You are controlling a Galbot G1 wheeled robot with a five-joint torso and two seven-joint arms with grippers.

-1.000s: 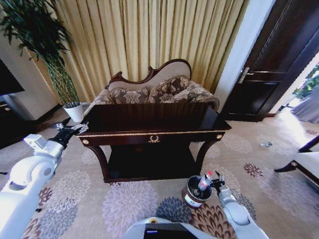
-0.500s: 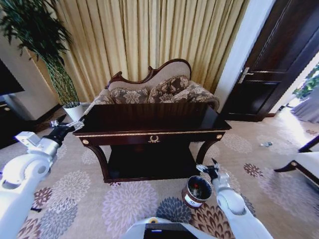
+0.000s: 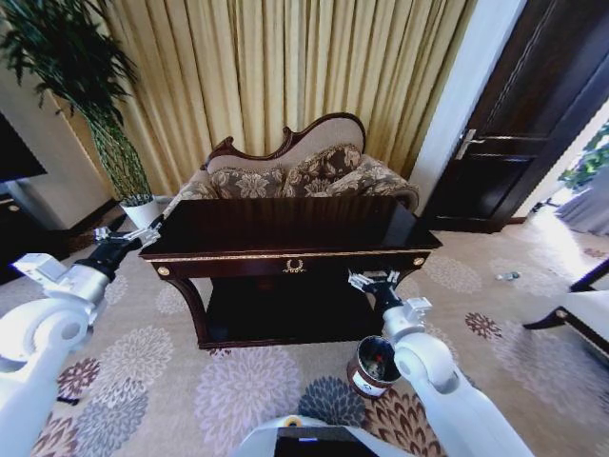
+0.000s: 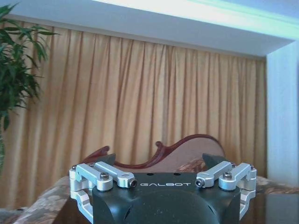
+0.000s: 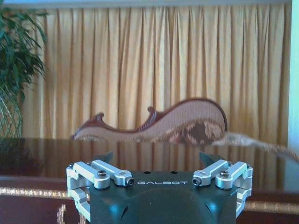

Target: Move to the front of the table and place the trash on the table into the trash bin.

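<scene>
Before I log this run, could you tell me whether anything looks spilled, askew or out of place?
A piece of litter, like a clear plastic bottle, lies on the carpet to the right of the table. The bin stands upright on the carpet by the table, with trash inside. The right gripper is open above it; the left gripper is open at the table's left end.

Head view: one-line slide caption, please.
Right gripper open beside the dark glossy wooden table, above the small round dark bin; left gripper at its left corner.
</scene>
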